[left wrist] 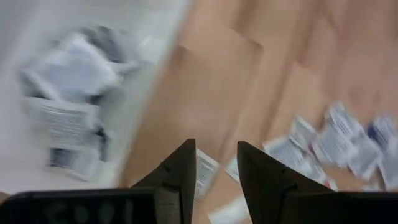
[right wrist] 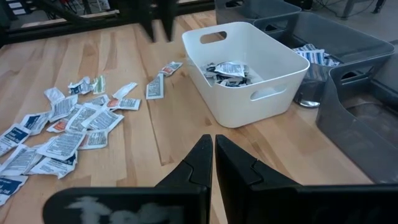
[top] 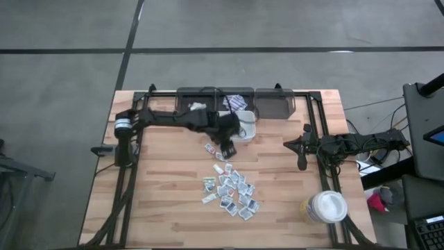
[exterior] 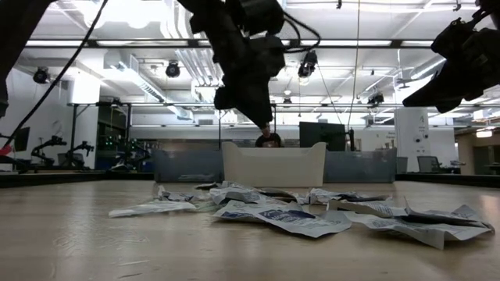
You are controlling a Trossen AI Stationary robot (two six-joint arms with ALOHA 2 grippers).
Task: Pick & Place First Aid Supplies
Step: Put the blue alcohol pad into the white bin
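Observation:
The first aid supplies are small white sachets with blue-grey print. A loose heap (top: 229, 189) (right wrist: 68, 127) (exterior: 305, 212) lies flat on the wooden table's middle, and two strays (top: 212, 148) (right wrist: 155, 87) lie nearer the white bin. That white bin (top: 248, 132) (right wrist: 273, 93) holds several sachets (right wrist: 227, 70) (left wrist: 65, 118). My left gripper (top: 227, 148) (left wrist: 216, 168) (exterior: 266, 121) hangs open above the table in front of the bin's near wall, pointing steeply down, with nothing between its fingers. My right gripper (top: 302, 161) (right wrist: 213, 152) waits shut at the table's right, clear of everything.
Three grey bins (top: 198, 101) (top: 274, 103) line the far edge; the middle one (top: 236, 103) (right wrist: 314, 55) holds blue-printed sachets. A white round lidded tub (top: 326, 207) stands at the near right corner. Bare wood lies left of the heap.

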